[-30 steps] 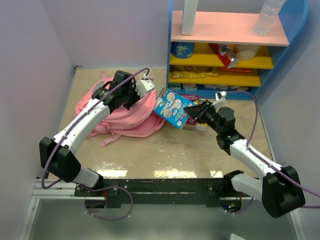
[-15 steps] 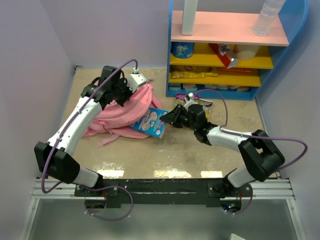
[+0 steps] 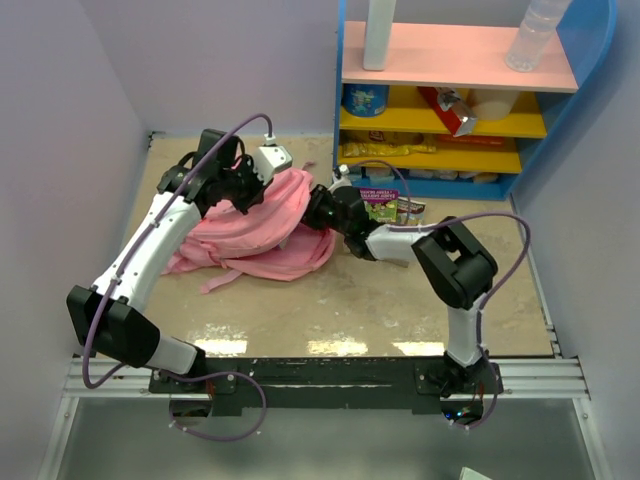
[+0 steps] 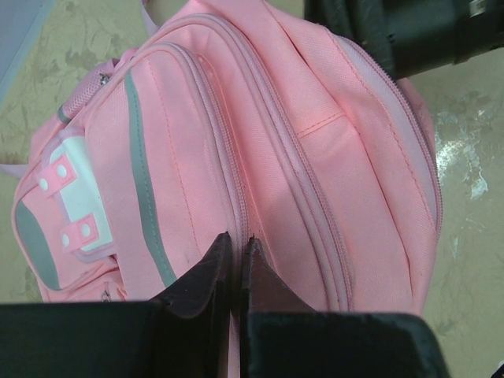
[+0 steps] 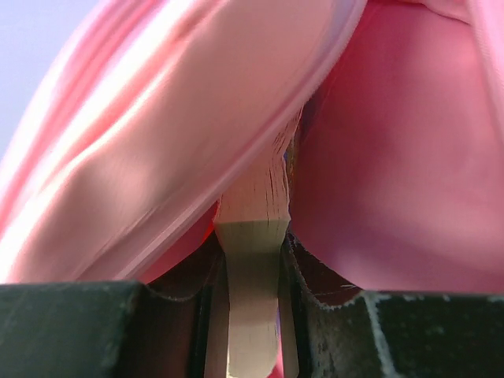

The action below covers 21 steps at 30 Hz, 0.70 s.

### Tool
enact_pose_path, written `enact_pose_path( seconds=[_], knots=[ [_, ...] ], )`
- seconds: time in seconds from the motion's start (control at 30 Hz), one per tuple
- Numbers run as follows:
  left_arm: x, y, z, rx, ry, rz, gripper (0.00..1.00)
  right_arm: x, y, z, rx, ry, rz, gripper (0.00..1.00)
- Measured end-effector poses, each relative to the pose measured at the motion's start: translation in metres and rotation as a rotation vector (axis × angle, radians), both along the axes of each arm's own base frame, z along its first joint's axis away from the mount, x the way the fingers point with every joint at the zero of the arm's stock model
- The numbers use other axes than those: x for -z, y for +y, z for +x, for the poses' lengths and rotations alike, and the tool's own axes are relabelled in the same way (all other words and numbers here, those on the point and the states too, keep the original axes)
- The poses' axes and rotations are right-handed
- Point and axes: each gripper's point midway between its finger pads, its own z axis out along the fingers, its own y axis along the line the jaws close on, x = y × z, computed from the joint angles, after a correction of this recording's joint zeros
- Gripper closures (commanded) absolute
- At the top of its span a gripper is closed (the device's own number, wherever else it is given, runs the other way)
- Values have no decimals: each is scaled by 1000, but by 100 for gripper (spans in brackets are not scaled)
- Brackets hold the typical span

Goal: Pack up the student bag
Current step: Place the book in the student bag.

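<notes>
The student bag (image 3: 250, 235) lies at ten o'clock on the table (image 3: 400, 290). The left gripper (image 4: 236, 246) pinches its top fabric, holding the mouth up. The right gripper (image 5: 253, 236), clamped on a thin pale-edged item (image 5: 253, 201), sits inside at the bag's three o'clock. If the fabric slips, the mouth could collapse and the item could snag.

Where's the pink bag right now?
Top view: the bag lies on the table's left, beside the blue shelf. The left end effector pinches it; the right end effector holds a box inside it.

Right claw (image 3: 318, 210) swung left, pushed book (image 5: 250, 236) into student bag (image 3: 250, 240).
</notes>
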Motion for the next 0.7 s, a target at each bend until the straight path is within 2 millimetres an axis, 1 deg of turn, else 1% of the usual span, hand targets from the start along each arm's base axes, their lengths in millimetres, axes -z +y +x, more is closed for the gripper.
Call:
enact_pose_path(
  seconds=[0.17,0.2,0.23,0.27,0.33,0.37,0.43,0.5,0.57,0.63,0.7],
  knots=[
    [-1,2,-1,-7,4,-5,100,19,38,15,15,7,2,100],
    [-1,4,-1,-11,3,-5,100,21,45,18,15,7,7,95],
    [-2,6,0,-17,1,-3,100,24,50,20,16,7,9,84],
    [-2,8,0,-26,0,1,100,26,56,21,14,6,10,64],
    [-3,14,0,-41,-4,9,100,28,65,23,9,5,10,47],
    [-4,16,0,-48,-5,11,100,28,67,23,7,2,1,36],
    [-5,18,0,-55,-10,14,100,29,66,21,9,5,-22,28],
    [-7,20,-1,-61,-20,12,100,29,60,18,13,4,-52,26],
    [-8,21,-3,-62,-25,8,100,29,43,7,14,21,-87,19],
    [-8,21,-4,-64,-27,7,100,25,26,-6,1,37,-100,17],
    [-6,21,-3,-71,-23,4,100,16,8,-16,-15,42,-113,17]
  ],
)
